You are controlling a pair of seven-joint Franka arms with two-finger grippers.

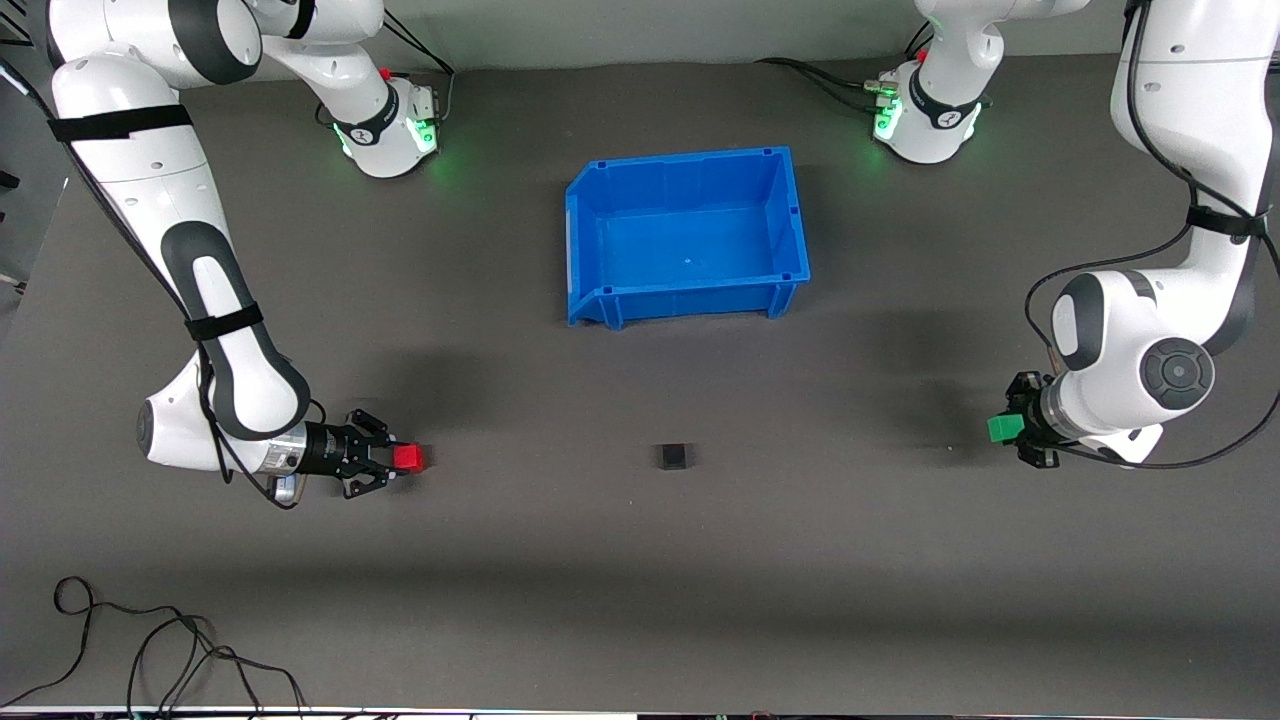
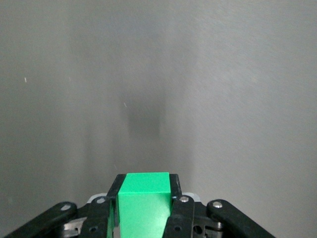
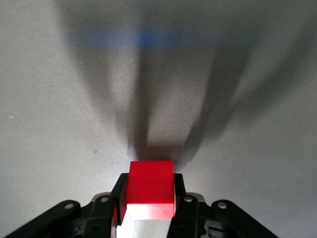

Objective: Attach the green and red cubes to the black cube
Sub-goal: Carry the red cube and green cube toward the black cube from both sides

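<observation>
Front view shows the blue bin [image 1: 686,236] empty on the grey surface [image 1: 640,560], farther from the camera than the black cube [image 1: 673,457]. No readable writing shows on it. Toward the right arm's end, the right hand [image 1: 395,461] pinches the red cube [image 1: 408,459]. Toward the left arm's end, the left hand [image 1: 1012,428] pinches the green cube [image 1: 1003,428]. Both cubes are well apart from the black cube.
</observation>
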